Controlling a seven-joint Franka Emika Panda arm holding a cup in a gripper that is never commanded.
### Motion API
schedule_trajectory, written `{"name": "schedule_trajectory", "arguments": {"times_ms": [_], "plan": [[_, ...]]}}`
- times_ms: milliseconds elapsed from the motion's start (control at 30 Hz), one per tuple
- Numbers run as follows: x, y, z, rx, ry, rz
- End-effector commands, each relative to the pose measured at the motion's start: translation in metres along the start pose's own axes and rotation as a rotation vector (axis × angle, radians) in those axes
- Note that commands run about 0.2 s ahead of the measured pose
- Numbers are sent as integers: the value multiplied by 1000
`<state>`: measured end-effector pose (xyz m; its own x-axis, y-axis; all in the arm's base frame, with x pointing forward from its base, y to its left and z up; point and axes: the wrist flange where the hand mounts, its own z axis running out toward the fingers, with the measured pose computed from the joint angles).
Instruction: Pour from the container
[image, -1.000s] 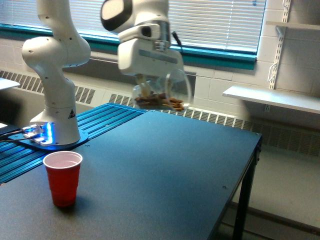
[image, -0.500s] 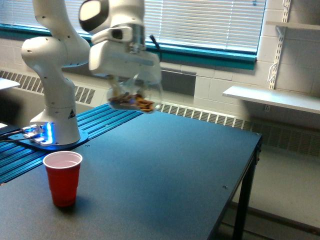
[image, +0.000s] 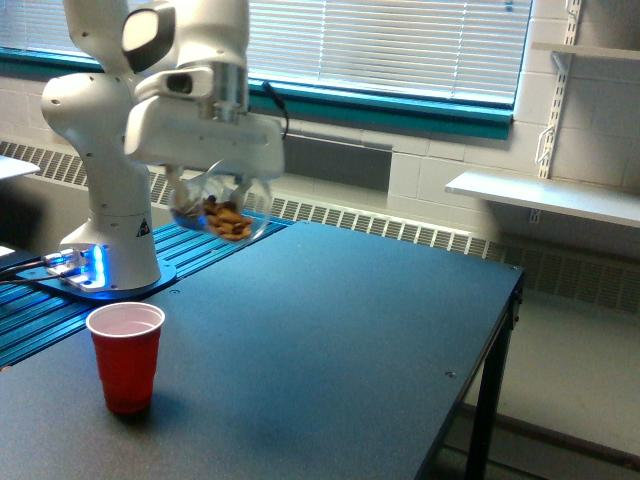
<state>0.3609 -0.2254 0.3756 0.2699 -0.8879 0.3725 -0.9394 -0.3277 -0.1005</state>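
The container (image: 220, 207) is a clear rounded glass jar with brown pieces inside. It hangs in the air under my white gripper (image: 208, 178), which is shut on it. It is tilted, above the far left part of the dark table (image: 330, 330). A red plastic cup (image: 126, 357) with a white inside stands upright on the table near the front left, below the container and toward the exterior view's left.
The arm's white base (image: 108, 240) with blue lights stands on a ribbed blue-green platform (image: 190, 245) at the left. A window with blinds and a wall radiator lie behind. A white shelf (image: 545, 195) is at the right. The table's right edge drops to the floor.
My gripper has carried the container leftward and a little lower, from the table's far middle toward the spot above the red cup. The cup has not moved.
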Motion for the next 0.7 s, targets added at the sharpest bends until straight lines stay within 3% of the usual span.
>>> {"name": "schedule_trajectory", "arguments": {"times_ms": [33,700], "plan": [[-5,23,10,-32,-11,52],[-9,71,20,-93,-34,142]]}}
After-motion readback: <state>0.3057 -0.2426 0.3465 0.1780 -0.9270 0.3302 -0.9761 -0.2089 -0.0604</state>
